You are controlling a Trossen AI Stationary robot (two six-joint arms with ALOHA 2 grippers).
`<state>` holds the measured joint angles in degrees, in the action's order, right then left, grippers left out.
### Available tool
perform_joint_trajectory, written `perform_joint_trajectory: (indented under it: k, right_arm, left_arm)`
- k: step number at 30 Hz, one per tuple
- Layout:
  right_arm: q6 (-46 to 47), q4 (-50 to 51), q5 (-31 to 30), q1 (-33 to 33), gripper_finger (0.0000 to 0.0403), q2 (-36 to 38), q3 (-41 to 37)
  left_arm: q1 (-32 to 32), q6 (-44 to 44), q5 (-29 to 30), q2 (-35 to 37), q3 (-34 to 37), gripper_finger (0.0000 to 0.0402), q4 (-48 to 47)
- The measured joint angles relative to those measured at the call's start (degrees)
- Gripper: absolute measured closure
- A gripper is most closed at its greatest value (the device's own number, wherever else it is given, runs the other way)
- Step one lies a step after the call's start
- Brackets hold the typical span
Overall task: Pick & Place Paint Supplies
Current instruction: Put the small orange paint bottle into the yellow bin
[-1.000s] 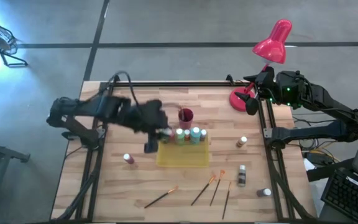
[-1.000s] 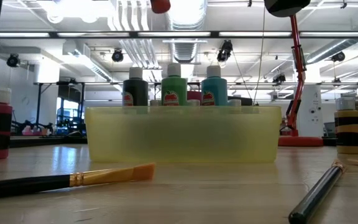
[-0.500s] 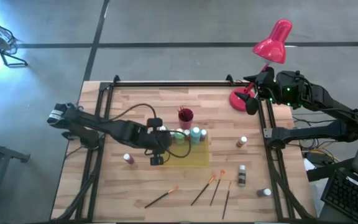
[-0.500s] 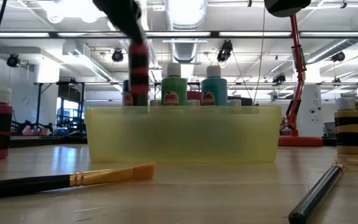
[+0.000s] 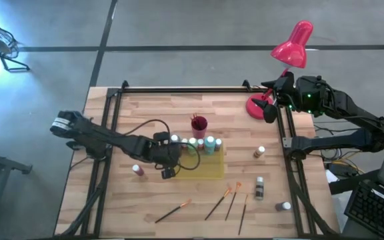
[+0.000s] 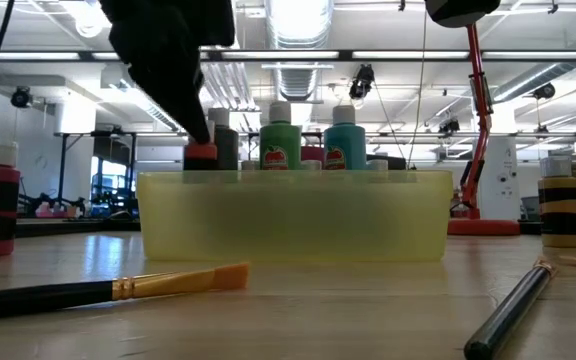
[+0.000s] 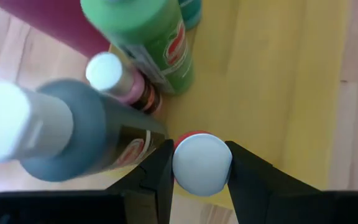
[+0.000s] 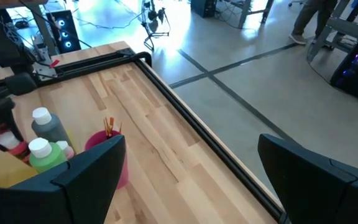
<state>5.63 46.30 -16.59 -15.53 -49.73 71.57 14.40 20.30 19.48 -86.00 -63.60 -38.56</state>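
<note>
My left gripper (image 5: 173, 143) is shut on a red paint bottle with a white cap (image 7: 202, 163) at the left end of the yellow tray (image 5: 202, 170). In the tray stand a dark grey bottle (image 7: 86, 137), a green one (image 7: 148, 37), a small pink one (image 7: 126, 84) and a light blue one (image 6: 344, 140). On the table stand another red bottle (image 5: 137, 171), a brown one (image 5: 260, 153) and a dark one (image 5: 259, 188). Several brushes (image 5: 220, 202) lie near the front edge. My right gripper (image 8: 197, 180) is open, raised at the table's far right corner. My left gripper pinches the red bottle's white cap (image 7: 202, 163) between its two fingers (image 7: 157, 174), one on each side. The fingers slant down from above, coming from the table's left. The bottle hangs upright with its red body (image 6: 200, 153) behind the tray's wall; whether its base touches the tray floor I cannot tell.
A magenta cup (image 5: 199, 123) with brushes stands just behind the tray. A pink desk lamp (image 5: 292, 45) has its base (image 5: 255, 107) at the far right. A small bottle (image 5: 283, 207) lies near the right front corner. Bare wood lies left of the tray.
My left gripper has come down from high above the table, tipping further downward, and has carried the red bottle down to the tray's left end. The bottle's body has sunk behind the tray's wall, next to the dark grey bottle. The grip stayed shut.
</note>
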Motion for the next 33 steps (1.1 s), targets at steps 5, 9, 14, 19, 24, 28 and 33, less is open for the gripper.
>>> perform_joint_trajectory:
  k: [5, 9, 14, 19, 24, 28, 33]
  right_arm:
    - [0.3, 0.1, 0.0, 0.0, 0.0039, 0.0, -0.1]
    - [0.4, 0.1, 0.0, 0.0, 0.0039, 0.0, -0.2]
    - [0.4, 0.2, 0.0, 0.0, 0.0039, 0.0, -0.7]
    - [0.4, 0.2, 0.0, 0.0, 0.0039, 0.0, -1.1]
    - [0.4, 0.1, 0.0, 0.0, 0.0039, 0.0, -1.2]
    - [0.4, 0.1, 0.0, 0.0, 0.0039, 0.0, -1.2]
    - [0.2, 0.1, 0.0, 0.0, 0.0039, 0.0, -1.2]
  left_arm:
    - [-0.6, 2.6, 1.9, 0.0, 2.4, 0.0279, 1.9]
    - [-1.4, 3.7, 2.5, 0.0, 3.3, 0.0279, 2.7]
    - [-1.8, 3.8, 2.3, 0.0, 4.8, 0.0279, 4.3]
    - [-2.2, 3.8, 2.6, 0.0, 5.9, 0.0279, 5.4]
    - [-2.9, 3.4, 2.5, 0.0, 5.9, 0.0279, 5.9]
    - [-3.6, 3.4, 1.8, 0.0, 6.7, 0.0279, 6.8]
    - [-4.2, 4.2, 0.3, 0.1, 8.3, 0.0274, 9.1]
